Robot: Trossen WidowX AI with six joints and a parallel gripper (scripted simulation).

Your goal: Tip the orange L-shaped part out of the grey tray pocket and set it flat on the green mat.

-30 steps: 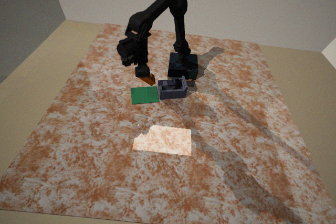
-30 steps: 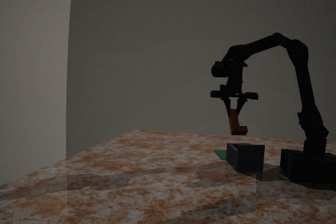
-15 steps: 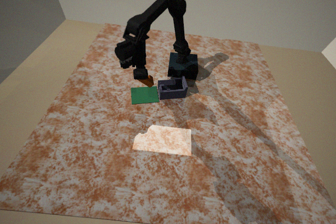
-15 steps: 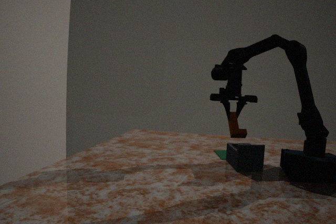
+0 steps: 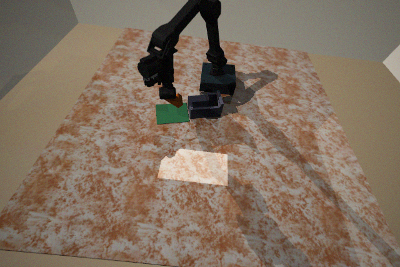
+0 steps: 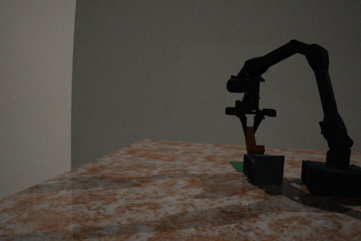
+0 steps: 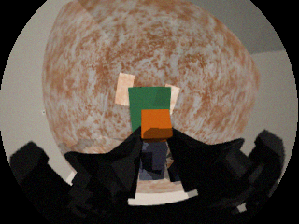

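Note:
My gripper (image 5: 168, 93) (image 6: 250, 128) (image 7: 153, 128) is shut on the orange L-shaped part (image 5: 176, 99) (image 6: 251, 142) (image 7: 155, 123). The part hangs nearly upright from the fingers, its short L foot at the bottom. It hangs just above the green mat (image 5: 170, 114) (image 6: 236, 165) (image 7: 149, 99), near the mat's back edge, next to the tray. The grey tray (image 5: 205, 106) (image 6: 263, 168) stands right of the mat with its pocket empty.
The arm's dark base (image 5: 217, 78) (image 6: 330, 176) stands behind the tray. A bright patch of light (image 5: 194, 166) lies on the mottled table top in front of the mat. Long shadows of the arm cross the table to the right.

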